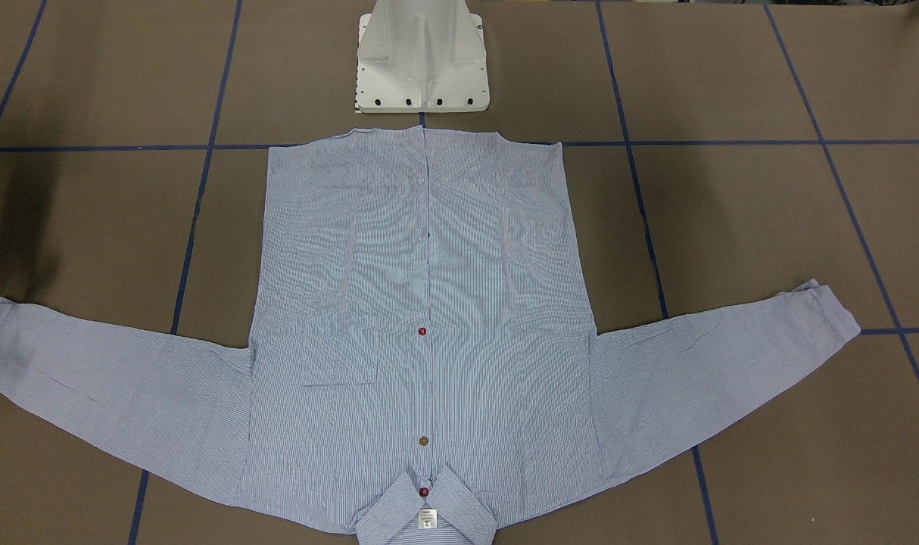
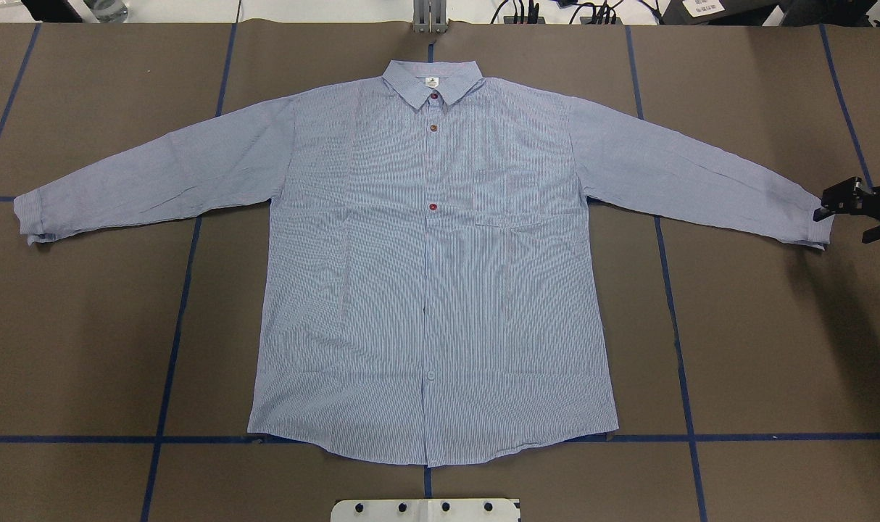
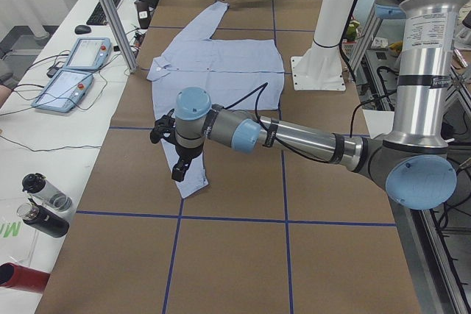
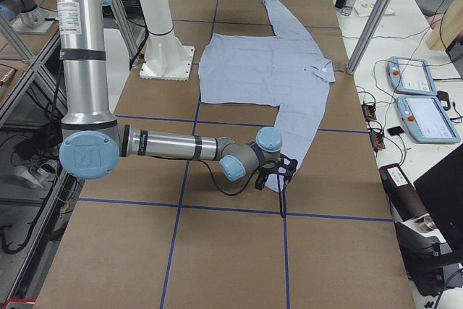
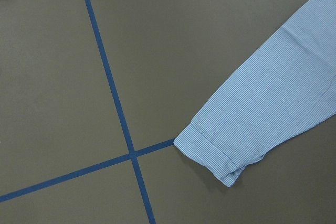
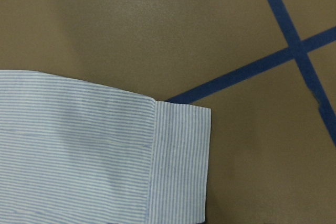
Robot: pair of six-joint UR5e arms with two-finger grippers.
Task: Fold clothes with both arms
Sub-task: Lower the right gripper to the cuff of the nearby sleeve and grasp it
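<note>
The shirt (image 2: 440,275) lies flat on the table (image 2: 85,348), sleeves (image 2: 193,167) stretched out sideways, with the right gripper (image 2: 849,210) just beside one cuff (image 2: 810,225) and the left gripper (image 3: 179,167) over the other cuff (image 2: 30,217), both with their fingers apart.

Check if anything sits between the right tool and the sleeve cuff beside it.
Nothing visible does. The right tool hangs just past the cuff; around it the wrist view shows only the sleeve, brown table and blue tape.

Soft woven cloth shirt (image 2: 425,290) (lightly creased) on matt paper (image 2: 759,348).
</note>
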